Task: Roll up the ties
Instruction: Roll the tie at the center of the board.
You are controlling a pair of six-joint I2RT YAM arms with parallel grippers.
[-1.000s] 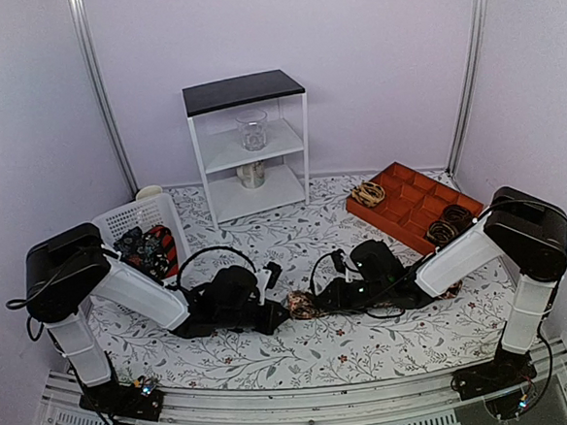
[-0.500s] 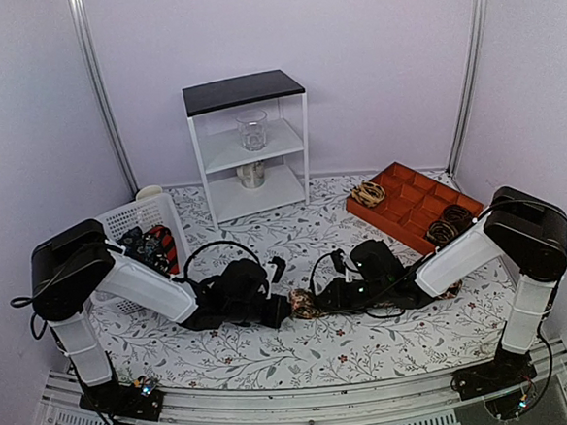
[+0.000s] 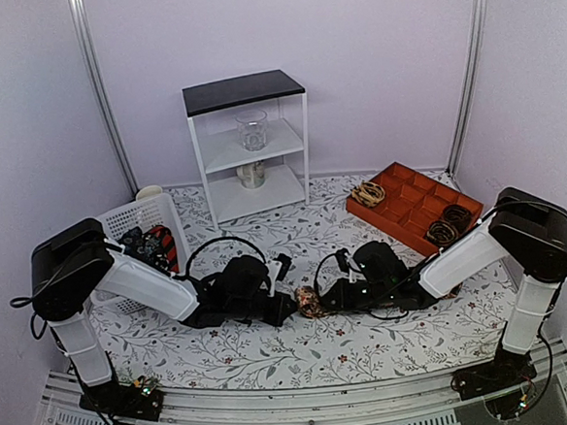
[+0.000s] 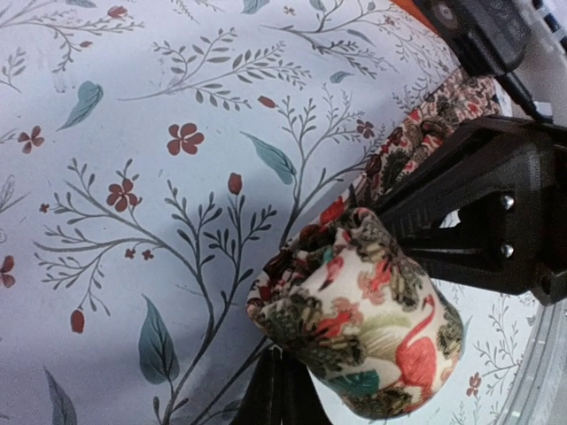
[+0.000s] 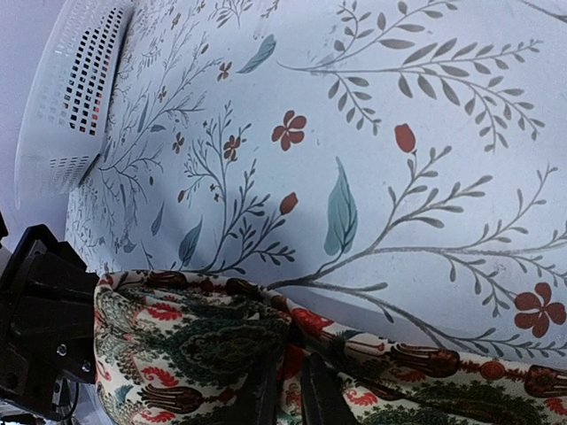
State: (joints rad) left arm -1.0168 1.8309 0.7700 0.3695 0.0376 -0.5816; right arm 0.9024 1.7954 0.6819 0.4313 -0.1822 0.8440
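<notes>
A partly rolled tie, cream with red and dark green print, lies on the floral tablecloth at mid-table, between both grippers. My left gripper is at the roll's left side. In the left wrist view its fingers are pressed together at the base of the roll. My right gripper is at the roll's right side. In the right wrist view its fingers pinch a fold of the tie. The tie's loose length runs off under the right arm.
A white basket holding more ties stands at the left and shows in the right wrist view. An orange compartment tray with rolled ties is at the back right. A white shelf with a glass jar and a can stands at the back.
My left arm has moved right and closed in on the roll. The roll and my right gripper have shifted slightly right.
</notes>
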